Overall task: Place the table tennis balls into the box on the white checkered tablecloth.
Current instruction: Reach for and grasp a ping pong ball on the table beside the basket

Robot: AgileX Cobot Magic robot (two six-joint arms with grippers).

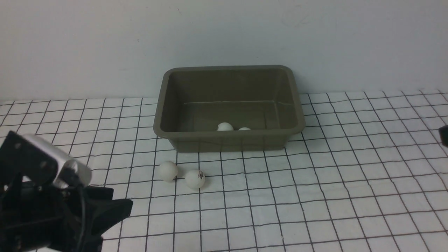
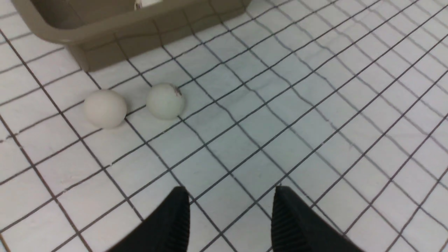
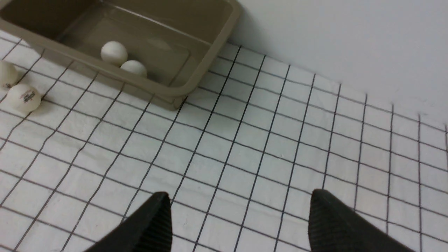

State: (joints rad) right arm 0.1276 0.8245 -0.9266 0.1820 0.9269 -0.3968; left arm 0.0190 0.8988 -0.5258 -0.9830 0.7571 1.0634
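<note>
Two table tennis balls (image 1: 168,170) (image 1: 195,179) lie side by side on the white checkered tablecloth (image 1: 315,196), just in front of the olive box (image 1: 227,141); the right one carries a dark logo. Two more balls (image 1: 225,126) (image 1: 244,128) rest inside the box against its near wall. My left gripper (image 2: 229,196) hovers well above the table at the near left, short of the two loose balls (image 2: 105,108) (image 2: 165,100), its fingers apart with only cloth between them. My right gripper (image 3: 239,199) stands open over bare cloth at the right, well away from the box (image 3: 196,75).
A plain pale wall (image 1: 224,35) rises directly behind the box. The left arm's black body and silver camera (image 1: 52,168) fill the near left corner. Only a dark sliver of the right arm (image 1: 443,135) shows at the right edge.
</note>
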